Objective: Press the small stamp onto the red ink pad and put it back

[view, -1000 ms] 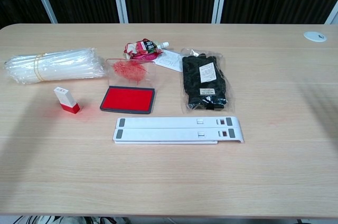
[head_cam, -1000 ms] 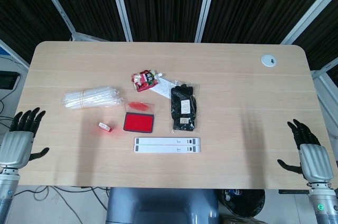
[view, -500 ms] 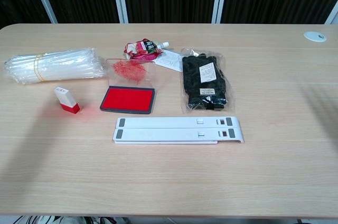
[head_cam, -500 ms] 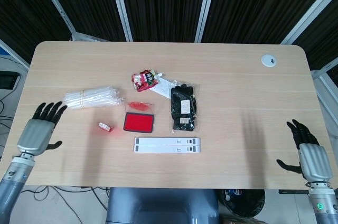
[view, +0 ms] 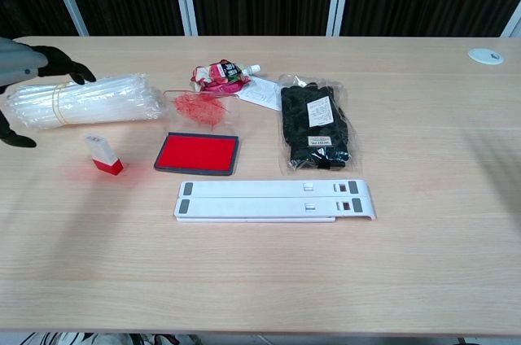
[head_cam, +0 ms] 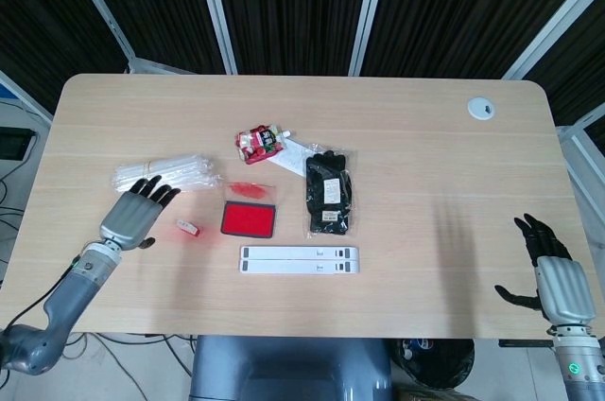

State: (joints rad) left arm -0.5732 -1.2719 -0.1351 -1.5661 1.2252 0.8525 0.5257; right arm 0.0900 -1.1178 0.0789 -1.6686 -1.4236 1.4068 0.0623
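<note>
The small stamp (head_cam: 188, 227) (view: 102, 154), white with a red base, stands on the table left of the open red ink pad (head_cam: 249, 219) (view: 198, 154). My left hand (head_cam: 135, 211) (view: 28, 68) hovers open just left of the stamp, fingers spread, over the end of a clear plastic bundle; it touches nothing. My right hand (head_cam: 555, 275) stays open off the table's right front edge, far from both objects, and shows only in the head view.
A bundle of clear plastic tubes (head_cam: 163, 174) (view: 81, 99) lies behind the stamp. The pad's clear lid (view: 200, 106), a red snack packet (head_cam: 261, 143), black gloves in a bag (head_cam: 328, 193) and a white bar (head_cam: 299, 259) surround the pad. A grommet (head_cam: 481, 109) sits far right.
My left hand has moved from the table's left edge inward to the right, over the table and close to the stamp, entering the chest view. The right hand has not moved.
</note>
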